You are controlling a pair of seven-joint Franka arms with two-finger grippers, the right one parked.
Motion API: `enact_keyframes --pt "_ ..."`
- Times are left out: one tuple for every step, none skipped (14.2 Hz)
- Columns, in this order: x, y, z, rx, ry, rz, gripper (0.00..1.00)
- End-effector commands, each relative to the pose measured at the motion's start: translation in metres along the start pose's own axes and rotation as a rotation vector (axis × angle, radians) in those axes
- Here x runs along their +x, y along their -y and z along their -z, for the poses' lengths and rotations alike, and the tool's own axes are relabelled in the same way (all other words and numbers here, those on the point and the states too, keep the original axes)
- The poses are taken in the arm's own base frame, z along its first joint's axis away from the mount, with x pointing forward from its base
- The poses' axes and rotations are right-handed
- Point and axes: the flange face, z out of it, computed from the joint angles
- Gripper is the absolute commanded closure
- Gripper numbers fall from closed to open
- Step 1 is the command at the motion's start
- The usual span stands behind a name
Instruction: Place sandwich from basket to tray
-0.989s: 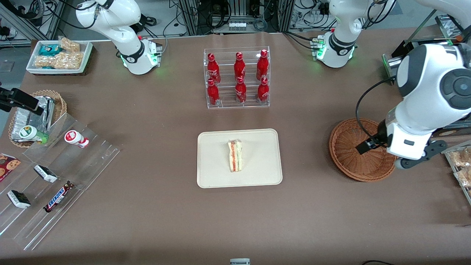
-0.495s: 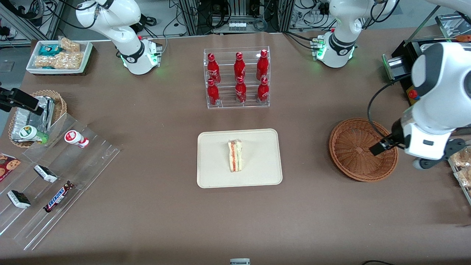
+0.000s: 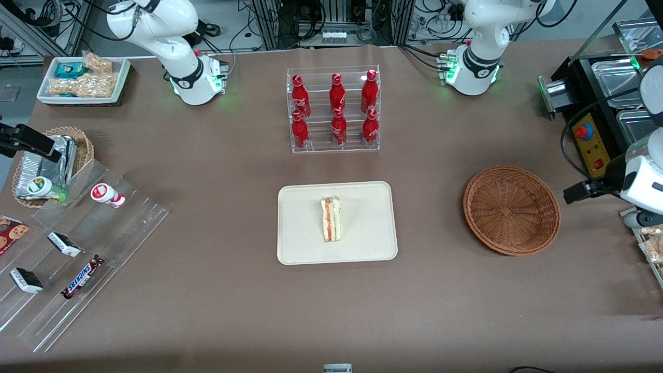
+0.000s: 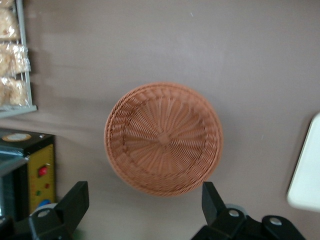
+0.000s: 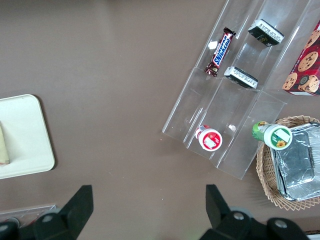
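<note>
The sandwich (image 3: 331, 219), a pale wedge with red and green layers, lies on the cream tray (image 3: 362, 243) in the middle of the table. The reddish-brown wicker basket (image 3: 511, 210) holds nothing. My left gripper (image 3: 633, 220) hangs above the table beside the basket, toward the working arm's end. In the left wrist view the gripper (image 4: 144, 202) is open, its black fingers (image 4: 75, 202) spread wide and empty, with the basket (image 4: 163, 138) and a corner of the tray (image 4: 305, 180) below. The right wrist view shows the tray (image 5: 25, 135) with an edge of the sandwich (image 5: 4, 145).
A clear rack of red cola bottles (image 3: 334, 109) stands farther from the camera than the tray. A yellow control box (image 3: 590, 145) and a snack bin (image 3: 653, 246) sit by the working arm. Acrylic racks with snack bars (image 3: 77, 248) and a small foil-filled basket (image 3: 52, 160) lie toward the parked arm's end.
My left arm has swung from over the basket out toward the working arm's end of the table, leaving the basket fully uncovered. The sandwich has stayed put on the tray.
</note>
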Motion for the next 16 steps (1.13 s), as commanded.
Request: enact_keyframes --pt "-0.026 -0.002 0.019 0.001 0.052 -0.080 0.00" --pt "-0.033 -0.002 0.023 0.003 0.057 -0.081 0.00" --pt "-0.036 -0.005 0.025 -0.005 0.059 -0.085 0.00" --pt "-0.044 -0.007 0.028 -0.023 0.068 -0.089 0.00" --pt "-0.054 -0.008 0.028 -0.033 0.073 -0.101 0.00" --pt "-0.065 -0.009 0.027 -0.038 0.071 -0.114 0.00" --pt "-0.069 -0.006 0.024 -0.046 0.067 -0.116 0.00" --pt "-0.068 -0.005 0.023 -0.050 0.060 -0.112 0.00" --pt "-0.068 -0.006 0.023 -0.050 0.060 -0.113 0.00" --pt "-0.070 -0.006 0.024 -0.048 0.065 -0.113 0.00" --pt "-0.072 -0.007 0.024 -0.047 0.065 -0.114 0.00" --pt "-0.074 -0.008 0.026 -0.046 0.065 -0.117 0.00" --pt "-0.074 -0.008 0.029 -0.046 0.063 -0.117 0.00" --pt "-0.075 -0.008 0.031 -0.046 0.063 -0.117 0.00" --pt "-0.074 -0.008 0.030 -0.046 0.065 -0.117 0.00" --pt "-0.073 -0.008 0.029 -0.047 0.065 -0.117 0.00"
